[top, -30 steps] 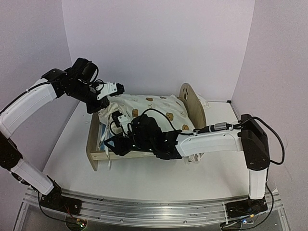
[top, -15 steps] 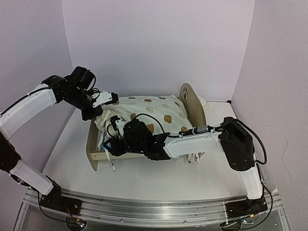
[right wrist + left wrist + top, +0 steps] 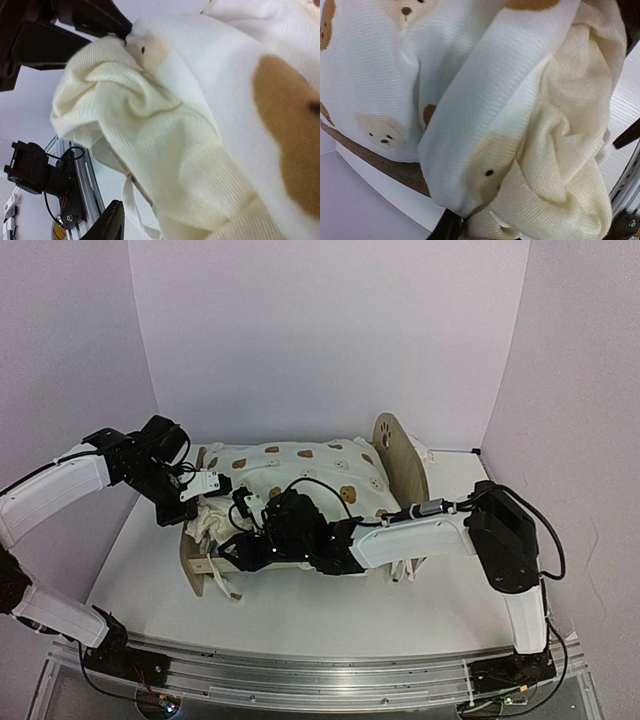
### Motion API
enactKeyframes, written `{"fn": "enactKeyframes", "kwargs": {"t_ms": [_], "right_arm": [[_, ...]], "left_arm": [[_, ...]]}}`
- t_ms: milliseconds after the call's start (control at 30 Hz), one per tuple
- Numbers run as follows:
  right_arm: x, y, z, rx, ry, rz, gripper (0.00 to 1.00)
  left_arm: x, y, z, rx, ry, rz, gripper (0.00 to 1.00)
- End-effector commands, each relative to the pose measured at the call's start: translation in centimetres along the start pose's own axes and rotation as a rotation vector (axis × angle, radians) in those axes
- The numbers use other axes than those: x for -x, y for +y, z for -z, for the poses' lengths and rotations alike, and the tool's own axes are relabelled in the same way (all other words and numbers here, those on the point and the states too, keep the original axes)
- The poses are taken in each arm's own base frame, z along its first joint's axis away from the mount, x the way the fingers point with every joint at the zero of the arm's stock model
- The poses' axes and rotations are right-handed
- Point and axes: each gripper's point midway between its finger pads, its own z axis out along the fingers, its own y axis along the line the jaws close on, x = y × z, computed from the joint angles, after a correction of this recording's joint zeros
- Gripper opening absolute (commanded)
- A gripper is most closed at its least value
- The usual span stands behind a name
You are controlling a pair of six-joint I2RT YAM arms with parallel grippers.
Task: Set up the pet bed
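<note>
Nearby, our right gripper [image 3: 240, 548] sat buried in the bedding [image 3: 300, 465]; we could not tell if it gripped. A tug from there could drag the light bed [image 3: 192, 565] askew or bunch the bedding. The bed ran from that gripper toward 2 o'clock. At 11 o'clock, our left gripper [image 3: 205, 485] touched the bedding's corner, grip likewise unclear.

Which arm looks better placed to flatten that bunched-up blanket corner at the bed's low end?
Left, probably. The left gripper sits right at the bedding's bunched corner, touching the fold. The right gripper is lower, by the near rail of the pet bed, its arm stretched across.
</note>
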Motion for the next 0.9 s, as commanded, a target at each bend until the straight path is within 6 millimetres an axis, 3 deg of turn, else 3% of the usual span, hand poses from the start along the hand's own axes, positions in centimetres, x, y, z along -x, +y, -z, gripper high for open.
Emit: {"fn": "enactKeyframes", "kwargs": {"t_ms": [0, 67, 167, 267, 333, 400, 500, 567, 600, 700, 867], "right_arm": [[-0.8, 1.7, 3.2, 0.041, 0.058, 0.020, 0.42], [-1.2, 1.6, 4.2, 0.034, 0.071, 0.023, 0.43], [-1.8, 1.1, 5.3, 0.009, 0.078, 0.027, 0.43], [-1.8, 0.8, 6.1, -0.007, 0.077, 0.044, 0.44], [-1.9, 0.7, 6.3, -0.017, 0.083, 0.054, 0.44], [-2.2, 0.3, 6.3, -0.033, 0.091, 0.059, 0.44], [-2.4, -1.0, 6.6, -0.097, 0.086, 0.039, 0.44], [-2.2, -2.2, 7.1, -0.160, 0.068, 0.018, 0.43], [-2.2, -2.8, 7.5, -0.188, 0.059, 0.006, 0.44], [-2.3, -4.2, 8.7, -0.250, 0.040, -0.012, 0.44], [-2.4, -5.3, 10.5, -0.299, 0.022, -0.015, 0.45]], "left_arm": [[-1.0, -0.3, 0.7, -0.025, 0.055, -0.003, 0.36], [-1.4, -0.8, 1.6, -0.052, 0.074, -0.038, 0.54], [-3.9, -2.6, 2.6, -0.126, 0.171, -0.112, 0.73], [-6.3, -3.8, 3.6, -0.163, 0.262, -0.182, 0.82], [-6.8, -3.3, 4.4, -0.135, 0.283, -0.211, 0.83], [-5.5, -2.8, 5.6, -0.123, 0.234, -0.207, 0.81], [-0.6, -3.6, 7.5, -0.215, 0.038, -0.105, 0.61], [1.7, -5.8, 7.5, -0.311, -0.027, -0.069, 0.46], [2.2, -7.4, 6.9, -0.365, -0.024, -0.072, 0.45], [2.8, -10.9, 5.4, -0.483, -0.017, -0.106, 0.52], [5.3, -7.8, 2.1, -0.310, -0.089, -0.108, 0.76]]}}
